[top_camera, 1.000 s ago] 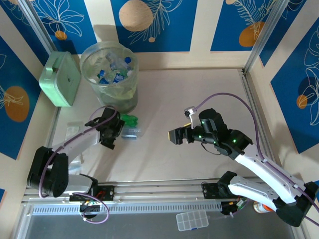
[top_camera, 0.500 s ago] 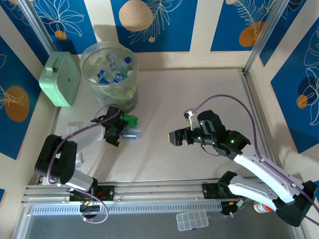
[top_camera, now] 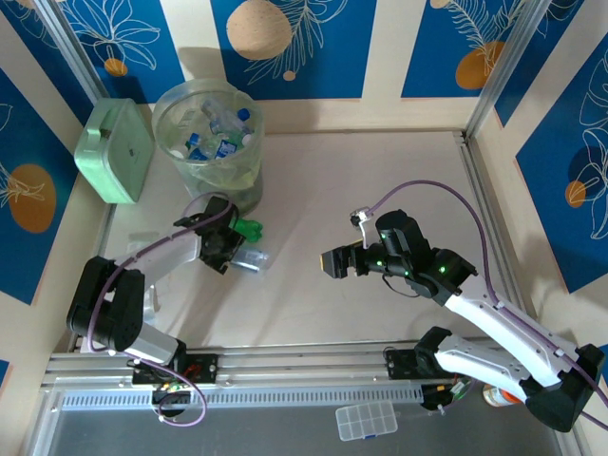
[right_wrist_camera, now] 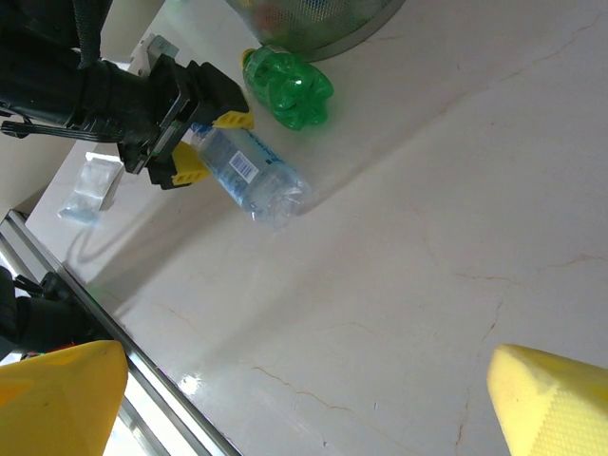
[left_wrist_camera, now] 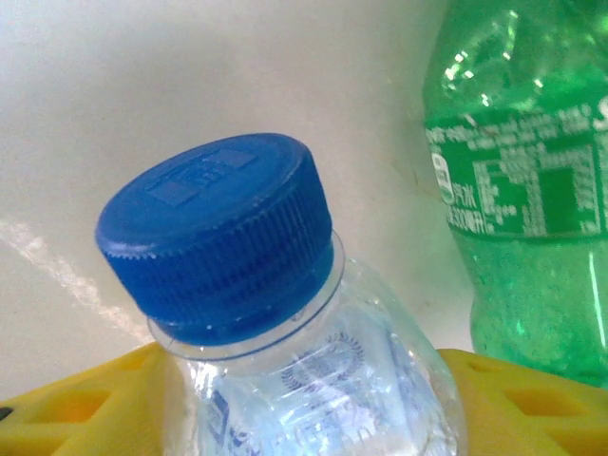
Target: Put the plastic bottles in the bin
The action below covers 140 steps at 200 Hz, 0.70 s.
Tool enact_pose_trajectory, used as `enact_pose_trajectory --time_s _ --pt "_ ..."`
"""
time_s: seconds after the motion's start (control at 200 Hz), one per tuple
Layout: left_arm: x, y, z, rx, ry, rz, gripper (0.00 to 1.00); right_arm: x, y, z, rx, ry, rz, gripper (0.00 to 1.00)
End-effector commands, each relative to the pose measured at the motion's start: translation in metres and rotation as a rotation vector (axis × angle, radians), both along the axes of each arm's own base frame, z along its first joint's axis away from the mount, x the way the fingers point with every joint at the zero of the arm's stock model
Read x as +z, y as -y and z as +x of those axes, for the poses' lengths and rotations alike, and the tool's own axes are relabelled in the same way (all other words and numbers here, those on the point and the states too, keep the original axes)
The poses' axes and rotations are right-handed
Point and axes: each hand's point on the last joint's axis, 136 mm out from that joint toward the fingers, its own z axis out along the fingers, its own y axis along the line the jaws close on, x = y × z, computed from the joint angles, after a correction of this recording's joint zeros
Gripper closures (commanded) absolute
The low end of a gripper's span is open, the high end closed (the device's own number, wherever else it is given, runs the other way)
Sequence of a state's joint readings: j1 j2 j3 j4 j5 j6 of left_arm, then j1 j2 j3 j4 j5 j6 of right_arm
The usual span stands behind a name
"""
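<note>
At the left of the table [top_camera: 380, 180], just in front of the bin [top_camera: 228, 185], the left gripper [top_camera: 228, 249] is closed around a clear bottle [right_wrist_camera: 255, 173] near its cap end. In the left wrist view its yellow fingers [left_wrist_camera: 66, 418] press in at both shoulders of the bottle, and the blue cap [left_wrist_camera: 217, 233] stands just ahead of them. From the right wrist camera the bottle's body sticks out past the gripper toward mid-table, tilted, with a shadow under it — whether it is off the surface I cannot tell. A green bottle [top_camera: 249, 228] lies just beside it, at the foot of the bin. The bin holds a heap of bottles [top_camera: 214, 133] with blue labels and caps. The right gripper [top_camera: 330, 260] hangs over the bare middle of the table, well apart from both loose bottles, its jaws spread wide and holding nothing.
</note>
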<state>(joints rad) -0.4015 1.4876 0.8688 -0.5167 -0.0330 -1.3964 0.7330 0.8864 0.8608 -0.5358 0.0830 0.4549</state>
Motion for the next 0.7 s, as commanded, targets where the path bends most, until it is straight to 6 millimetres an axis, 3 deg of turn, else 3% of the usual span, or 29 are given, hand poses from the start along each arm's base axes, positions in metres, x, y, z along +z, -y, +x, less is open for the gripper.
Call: enact_pose_trajectory --time_s 0.0,0.165,0.27,0.515,0.695 --pt "-0.009 0.004 -0.018 -0.129 -0.086 0.041 0.39 -0.002 0.003 -0.001 -0.013 -0.004 -0.002 0.03" --pt "-0.026 0.005 -0.038 -0.241 -0.234 0.075 0.43 0.001 0.004 -0.001 -0.014 0.007 -0.01 0.03" --pt "-0.027 0.004 -0.042 -0.25 -0.238 0.097 0.42 0.0 0.005 -0.001 -0.018 0.007 -0.01 0.03" --pt "-0.027 0.013 -0.039 -0.247 -0.251 0.1 0.25 -0.001 0.003 0.0 -0.011 0.005 -0.016 0.03" --pt "-0.025 0.015 -0.04 -0.249 -0.247 0.099 0.38 0.005 0.007 -0.001 -0.014 0.025 -0.024 0.03"
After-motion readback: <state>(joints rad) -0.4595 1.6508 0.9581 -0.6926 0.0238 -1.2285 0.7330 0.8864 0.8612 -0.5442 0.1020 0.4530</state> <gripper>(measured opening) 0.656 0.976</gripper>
